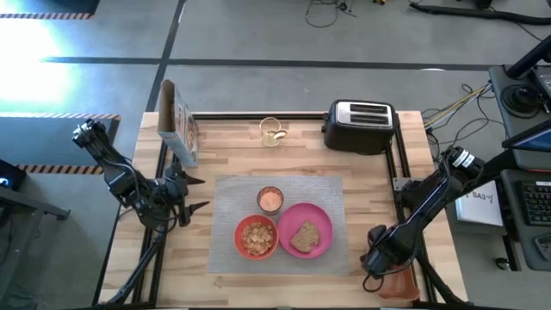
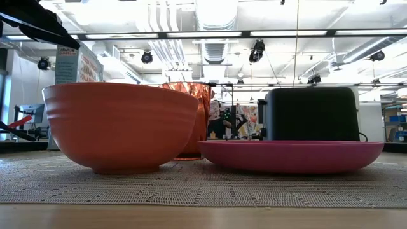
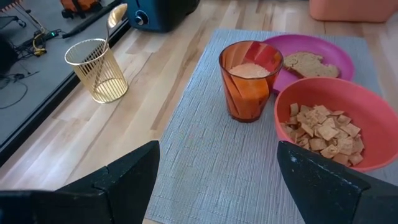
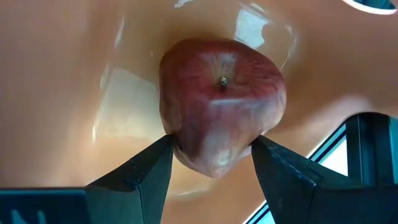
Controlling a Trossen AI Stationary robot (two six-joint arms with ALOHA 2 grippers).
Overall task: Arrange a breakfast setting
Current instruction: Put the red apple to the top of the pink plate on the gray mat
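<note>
Three pieces already sit on the grey woven rectangular mat [image 1: 280,226]: a red-orange bowl [image 1: 256,238] filled with cereal squares, a round pink plate [image 1: 306,231] carrying a brown toast slice [image 1: 304,238], and a small clear orange-tinted cup [image 1: 270,199] holding a pale filling, just behind the bowl and plate. The gold spoon [image 3: 115,14] is not yet on the mat; it appears to stand in a gold wire holder [image 1: 272,132] near the table's far edge, beside the black-and-chrome toaster [image 1: 360,126]. The red apple [image 4: 222,106] is also outstanding: it lies in the orange rectangular tray [image 1: 399,285] off the table's near right corner, and the right gripper [image 4: 211,165] has its fingers pressed against both sides of it (a grasp, by the look of it, though the apple has not left the tray). The left gripper [image 3: 217,180] hovers with fingers spread wide and empty at the mat's left edge, near a cereal box [image 1: 177,123]. I judge the setting more than half done, with apple and spoon remaining.
</note>
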